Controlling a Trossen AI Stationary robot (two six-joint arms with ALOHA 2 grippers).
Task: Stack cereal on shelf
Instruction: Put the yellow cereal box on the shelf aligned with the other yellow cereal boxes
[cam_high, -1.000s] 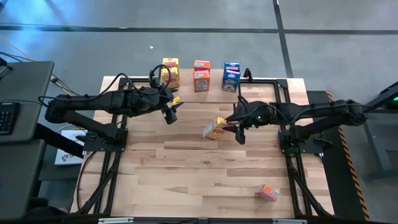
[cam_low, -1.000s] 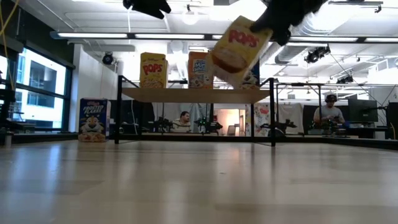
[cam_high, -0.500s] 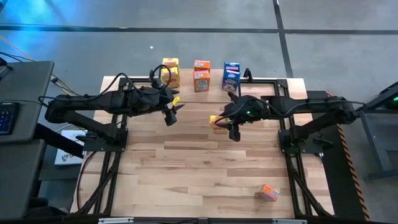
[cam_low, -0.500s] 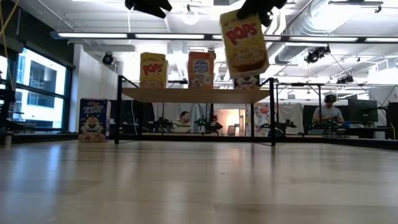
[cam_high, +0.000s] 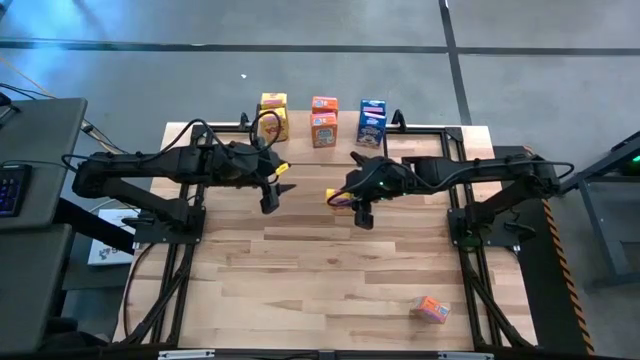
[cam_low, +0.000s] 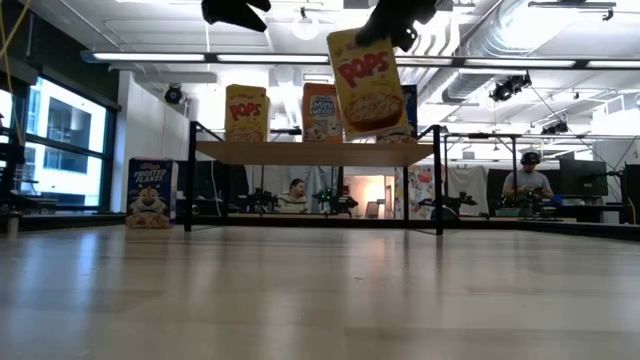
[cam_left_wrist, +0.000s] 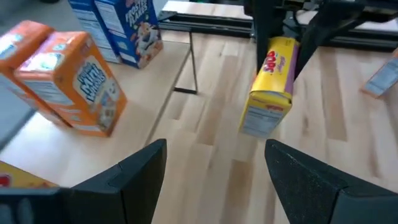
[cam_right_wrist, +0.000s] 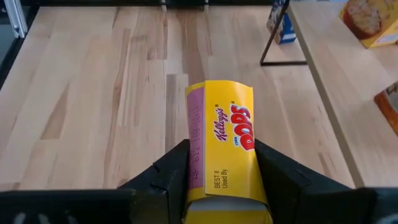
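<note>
My right gripper (cam_right_wrist: 221, 180) had its jaws clamped on the yellow Pops box (cam_right_wrist: 225, 140), one finger against each broad side, and over the last second I had carried that box leftward across the table and turned it from a slant to nearly upright, so it hung in the air in front of the shelf (cam_low: 315, 152) at about the height of the boxes already standing there. I judged this meant the lift was done and only the pass to my left gripper and the set-down on the plank remained. On the shelf stood another yellow box (cam_low: 247, 112) and an orange box (cam_low: 320, 112), with a blue box (cam_high: 372, 122) further along. The right arm stretched in high from its side, wrist near the table's middle. My left gripper (cam_left_wrist: 211, 168) hovered just beside it, jaws wide and empty, arm extended toward the shelf's near edge. One small orange box (cam_high: 432, 309) lay well apart near the table's front right corner.
</note>
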